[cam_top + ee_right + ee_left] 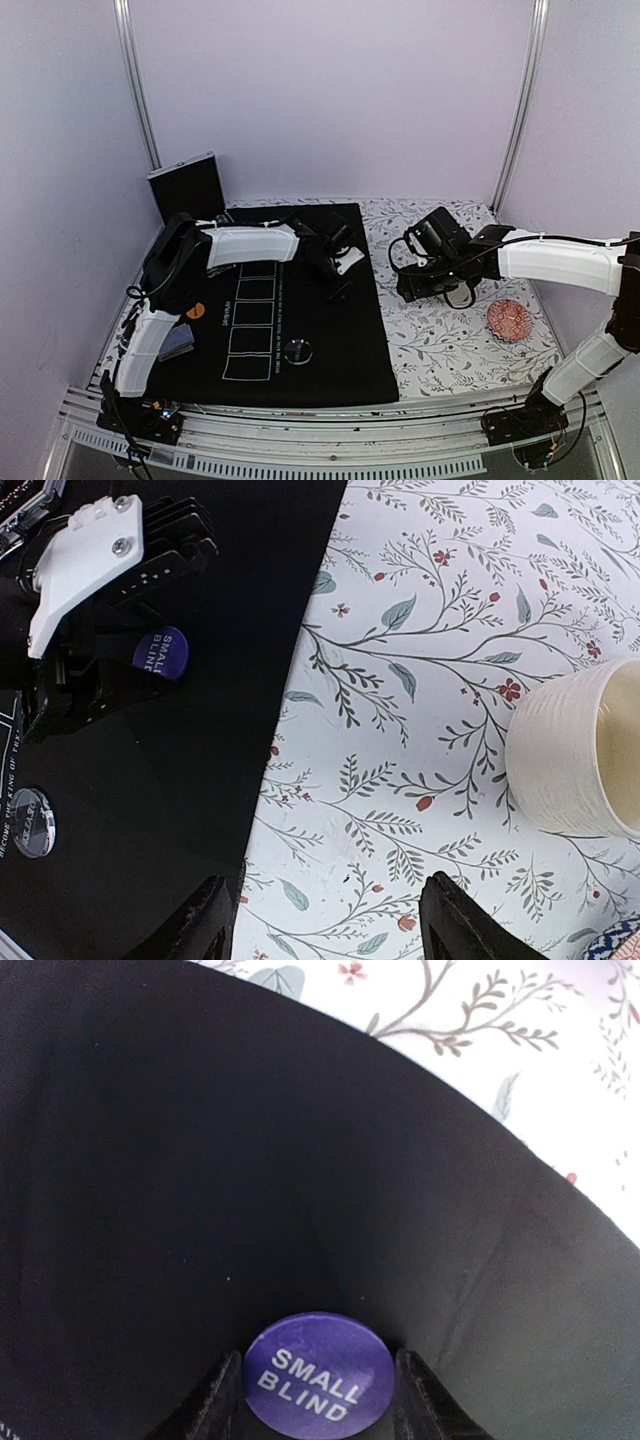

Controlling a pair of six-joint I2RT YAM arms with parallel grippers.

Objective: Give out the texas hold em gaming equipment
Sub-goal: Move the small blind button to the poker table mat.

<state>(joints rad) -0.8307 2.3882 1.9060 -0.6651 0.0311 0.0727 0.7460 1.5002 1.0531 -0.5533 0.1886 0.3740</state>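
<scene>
Left gripper's (317, 1360) purple disc (318, 1375) near mat (440, 1170) edge

I'm looking into a lab test booth: plain lilac walls (330, 100), metal posts (137, 85) at the corners, and a table (300, 428) under floral cloth (450, 345) with a black mat (340, 345).

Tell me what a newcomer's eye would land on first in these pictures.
The purple SMALL BLIND disc stands out, sitting between the jaws of the left gripper over the black mat, near its right edge. Next comes the cream cup on the floral cloth, near the right gripper, whose jaws stand wide open. A small reddish patterned dish lies at the cloth's right side.
</scene>
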